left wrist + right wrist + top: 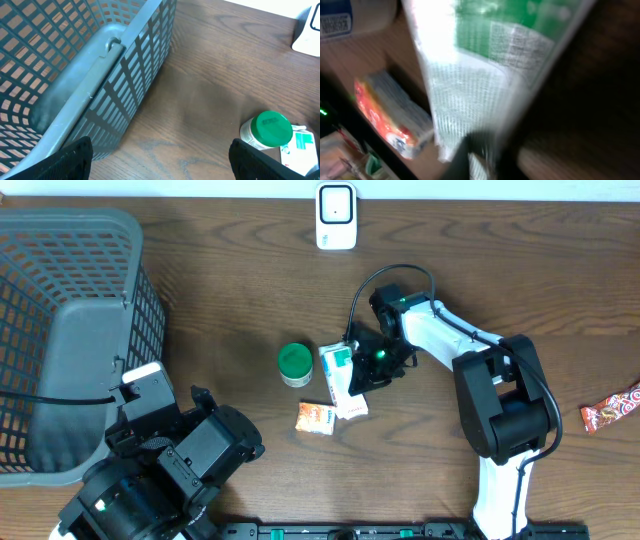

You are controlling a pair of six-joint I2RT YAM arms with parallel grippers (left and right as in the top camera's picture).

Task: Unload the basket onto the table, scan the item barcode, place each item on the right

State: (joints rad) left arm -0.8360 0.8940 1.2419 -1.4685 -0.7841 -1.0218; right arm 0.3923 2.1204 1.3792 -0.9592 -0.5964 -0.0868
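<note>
Looking down from the overhead camera, you see the right arm point(500, 405) rise from the near edge of the table, bend at its elbow and stretch left toward the middle; the right gripper point(362, 372) sits low at the right edge of the white-and-green packet point(338, 378), which lies flat on the wood; a green-lidded jar point(294, 364) stands just left of the packet, and a small orange packet point(316, 418) lies just in front of it; the white scanner point(336, 216) stands well apart at the far edge; the left arm point(170, 470) is folded at the near left corner beside the grey basket point(70, 300).

From the left wrist, your left gripper point(160, 167) hangs released, its two fingertips point(70, 160) wide apart with only bare table between them; the basket wall fills the left, and the jar and a corner of the packet show at the lower right.

From the right wrist, the picture is blurred; the packet fills the middle of the frame, a dark finger point(475, 155) overlaps its lower edge; the claw is clenched, yet you cannot tell whether it pinches the packet.
</note>
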